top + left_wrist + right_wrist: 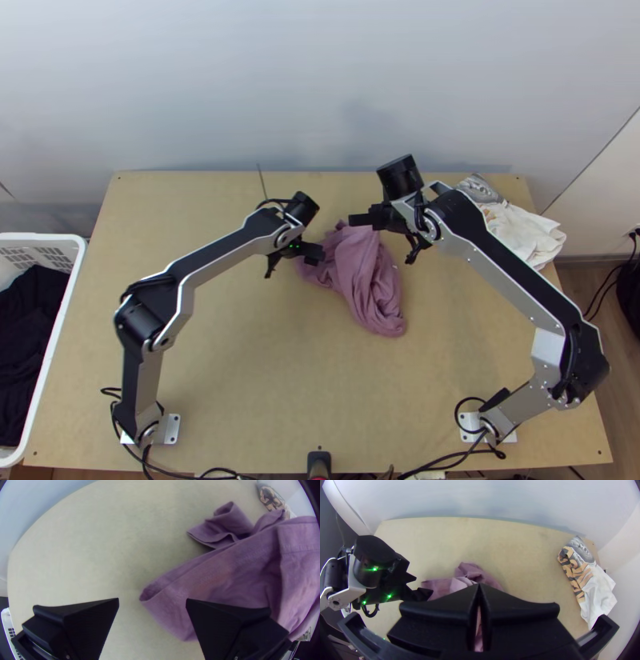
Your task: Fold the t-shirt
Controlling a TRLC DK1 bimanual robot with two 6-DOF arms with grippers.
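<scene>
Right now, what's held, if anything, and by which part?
Left hand: open, nothing held. Right hand: shut over the t-shirt; whether it grips cloth can't be told.

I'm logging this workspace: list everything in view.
T-shirt: one, mauve, bunched, mid-table.
Table: one, light wood, centre.
Cloth pile: one, mostly white, far right corner.
Basket: one, white, left.
Dark cloth: count unclear, in basket.
Wall: one, pale, beyond table.
Cables: several, black, near bases.
Unclear objects: several, mostly black, top view's edges.
Floor: one, brown, right.
Arms: two, silver-black, near corners.
Left gripper: one, black, open, T-shirt's left.
Right gripper: one, black, shut, T-shirt's far end.
</scene>
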